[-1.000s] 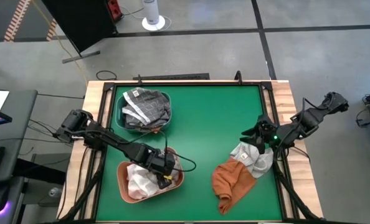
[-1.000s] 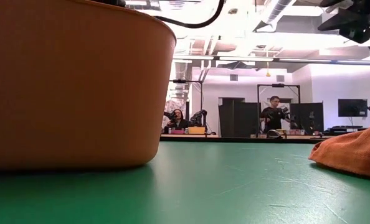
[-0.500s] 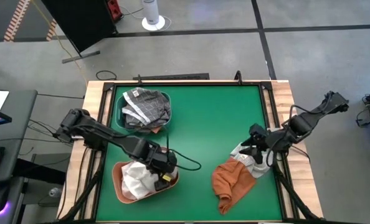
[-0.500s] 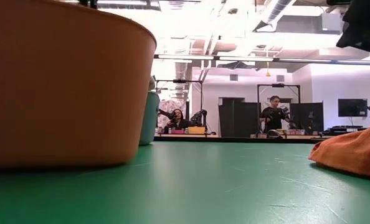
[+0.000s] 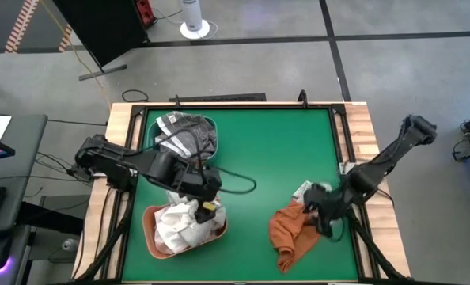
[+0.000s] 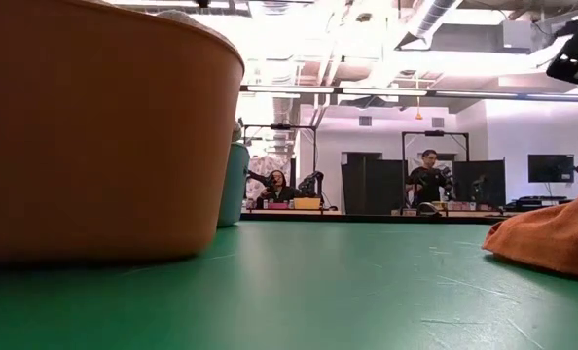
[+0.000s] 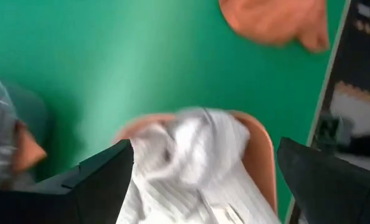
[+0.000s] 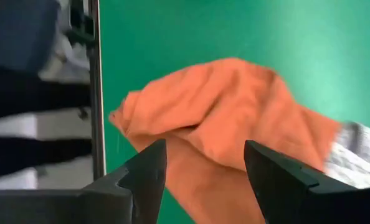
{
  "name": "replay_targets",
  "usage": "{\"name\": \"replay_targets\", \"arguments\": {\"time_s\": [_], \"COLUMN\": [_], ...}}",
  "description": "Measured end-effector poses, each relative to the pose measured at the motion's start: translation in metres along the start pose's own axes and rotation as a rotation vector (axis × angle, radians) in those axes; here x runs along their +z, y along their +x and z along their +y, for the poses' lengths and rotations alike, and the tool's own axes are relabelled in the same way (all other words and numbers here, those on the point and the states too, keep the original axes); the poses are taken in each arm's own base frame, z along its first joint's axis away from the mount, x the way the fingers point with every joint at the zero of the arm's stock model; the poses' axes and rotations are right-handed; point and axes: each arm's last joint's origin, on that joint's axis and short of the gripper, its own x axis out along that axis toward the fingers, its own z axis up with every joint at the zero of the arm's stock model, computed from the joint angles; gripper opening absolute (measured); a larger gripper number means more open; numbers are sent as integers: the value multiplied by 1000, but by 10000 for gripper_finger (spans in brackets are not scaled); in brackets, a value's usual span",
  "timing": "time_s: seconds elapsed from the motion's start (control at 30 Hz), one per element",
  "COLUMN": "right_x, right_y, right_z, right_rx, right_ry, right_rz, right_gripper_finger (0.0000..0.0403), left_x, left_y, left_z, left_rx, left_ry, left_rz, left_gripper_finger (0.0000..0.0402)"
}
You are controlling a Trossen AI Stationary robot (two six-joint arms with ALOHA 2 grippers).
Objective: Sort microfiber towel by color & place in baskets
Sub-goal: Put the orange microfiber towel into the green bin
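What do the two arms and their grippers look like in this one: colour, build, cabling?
Both arms are dark, slim, jointed links. The left gripper carries a small yellow mark and a black cable looping over the green mat. The right gripper has two flat, dark, angular fingers.

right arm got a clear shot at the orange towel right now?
Probably yes. The right gripper hangs open right over the orange towel, which lies uncovered on the green mat; the pale towel beside it doesn't block it.

two baskets (image 5: 157, 241), at least five towels (image 5: 292, 231), two arms (image 5: 132, 161)
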Motion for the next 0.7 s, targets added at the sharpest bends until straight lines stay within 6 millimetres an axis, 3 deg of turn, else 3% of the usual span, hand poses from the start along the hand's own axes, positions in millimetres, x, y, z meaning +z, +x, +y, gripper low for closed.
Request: {"name": "replay_targets", "arguments": {"time_s": [0.13,0.33,0.5,0.7], "right_x": [1,-1,-1,-4], "right_y": [20,46,74,106], "right_z": [27,64,75,80], "right_rx": [-14,-10,-56,-144], "right_ry": [-139,-366,-427,-551], "right_rz": [70,132,175,202], "right_gripper_finger": [240,240,240,240], "left_x": [10,19,24,23], "left_y": [-10,-10,-14,-36], "left_z": [5,18,29,40], "left_rx": [15,41,52,58], "left_ry": [-21,-50,-95,-125], "left_rz": [-58,-72,-89,-157], "left_gripper_finger": [380,380,380,380]}}
